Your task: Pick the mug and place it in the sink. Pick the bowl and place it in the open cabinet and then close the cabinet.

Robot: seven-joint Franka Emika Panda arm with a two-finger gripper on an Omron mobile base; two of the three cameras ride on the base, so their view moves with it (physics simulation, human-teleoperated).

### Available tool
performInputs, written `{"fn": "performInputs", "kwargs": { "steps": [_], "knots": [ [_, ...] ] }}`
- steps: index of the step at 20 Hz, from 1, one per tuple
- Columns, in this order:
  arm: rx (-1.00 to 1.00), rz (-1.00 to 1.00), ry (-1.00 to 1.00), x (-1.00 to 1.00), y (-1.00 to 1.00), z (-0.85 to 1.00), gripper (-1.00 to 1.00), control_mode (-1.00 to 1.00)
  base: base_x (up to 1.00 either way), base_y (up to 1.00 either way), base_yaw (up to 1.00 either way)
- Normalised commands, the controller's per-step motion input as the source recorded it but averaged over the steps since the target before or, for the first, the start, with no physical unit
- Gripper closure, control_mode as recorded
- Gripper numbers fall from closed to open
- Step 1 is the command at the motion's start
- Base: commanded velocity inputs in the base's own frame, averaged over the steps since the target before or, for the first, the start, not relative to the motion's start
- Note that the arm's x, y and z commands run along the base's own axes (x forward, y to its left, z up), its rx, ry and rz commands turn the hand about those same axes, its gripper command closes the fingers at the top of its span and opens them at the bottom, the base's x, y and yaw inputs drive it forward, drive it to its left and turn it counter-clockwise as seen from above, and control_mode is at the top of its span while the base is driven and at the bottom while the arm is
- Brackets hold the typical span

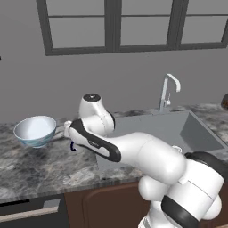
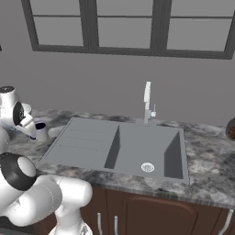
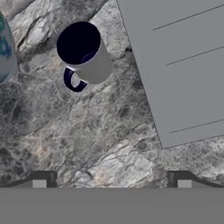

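The mug (image 3: 87,54), white with a navy inside and a dark handle, stands upright on the marble counter, ahead and to the left of my gripper (image 3: 111,181). The gripper is open above bare counter with nothing between its fingertips (image 3: 41,179). In the right base view the mug (image 2: 41,131) sits just left of the sink's ribbed drainboard (image 2: 80,140). Further left on the counter stands the bowl (image 1: 35,130), upright, and its patterned side (image 3: 4,52) shows at the hand view's left edge. The sink (image 1: 178,129) has a chrome tap (image 1: 169,91) behind it. The cabinet is below the counter.
The drainboard corner (image 3: 183,65) lies to the right of the gripper. A brown object (image 2: 231,128) sits on the counter at the far right. Below the counter are reddish-brown cupboard fronts (image 2: 151,211) and a dark appliance front (image 1: 31,213). A window runs above the grey wall.
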Motion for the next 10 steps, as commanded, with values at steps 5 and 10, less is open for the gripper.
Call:
{"fn": "performInputs", "kwargs": {
  "steps": [5,10],
  "knots": [
    [0.02,0.00,-0.07,0.18,0.07,-0.35,-1.00,-1.00,0.00,0.00,0.00],
    [0.00,0.00,-0.02,0.30,0.03,-0.10,-1.00,-1.00,0.00,0.00,0.00]
  ]
}}
